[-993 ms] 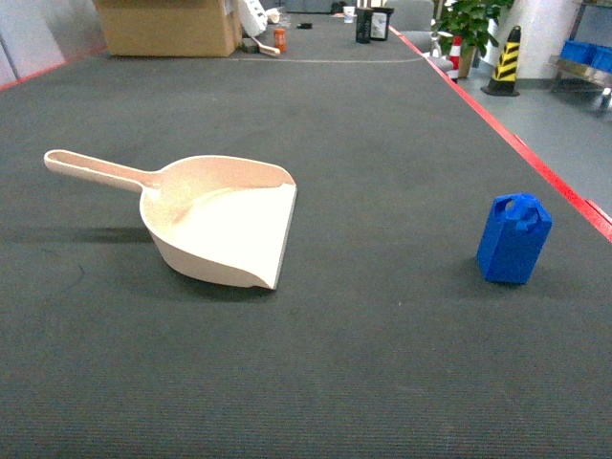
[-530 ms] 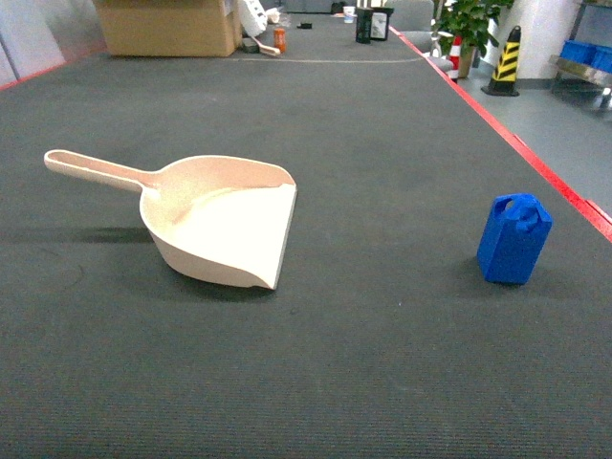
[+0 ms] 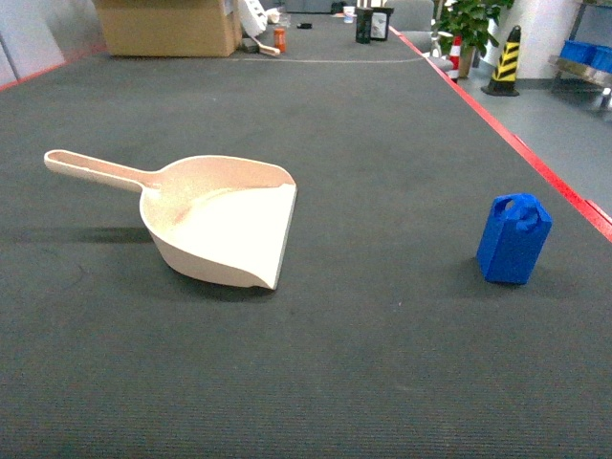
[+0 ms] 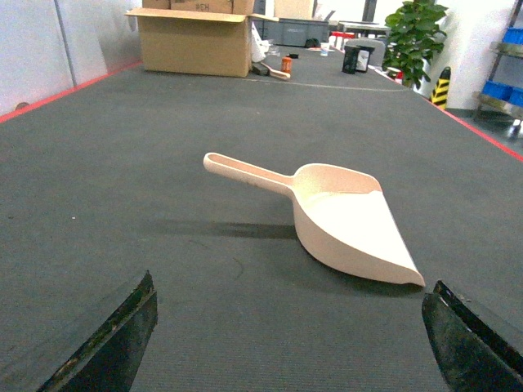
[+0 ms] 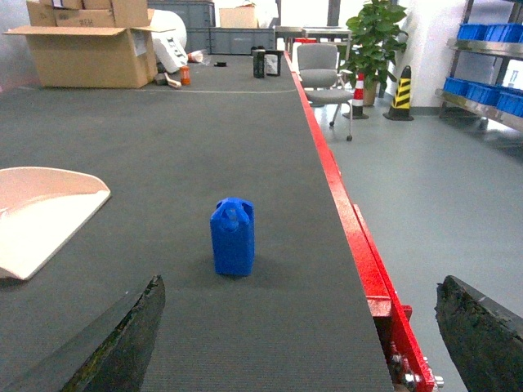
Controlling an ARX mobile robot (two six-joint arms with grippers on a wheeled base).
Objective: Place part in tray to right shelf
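A: Grippers? 
B: Left gripper (image 4: 286, 343) and right gripper (image 5: 298, 343) both spread wide, holding nothing.
A: The part (image 3: 514, 239)? 
B: Upright on the mat (image 3: 382, 363), long axis vertical, near the red edge (image 3: 535, 163).
A: The tray (image 3: 220, 225)? 
B: Lying flat well left of it, handle pointing far-left, mouth facing right, nothing inside.

Warehouse or industrial workshop floor — long dark-grey work surface (image 3: 382, 143) edged by a red strip (image 5: 347, 212), open cardboard box (image 4: 196, 37) at the far end, blue storage bins (image 5: 490, 37) on metal shelving, yellow-and-black striped bollard (image 3: 507, 57), swivel chair (image 5: 315, 69), potted plant (image 5: 372, 37) — grey concrete floor (image 5: 441, 171).
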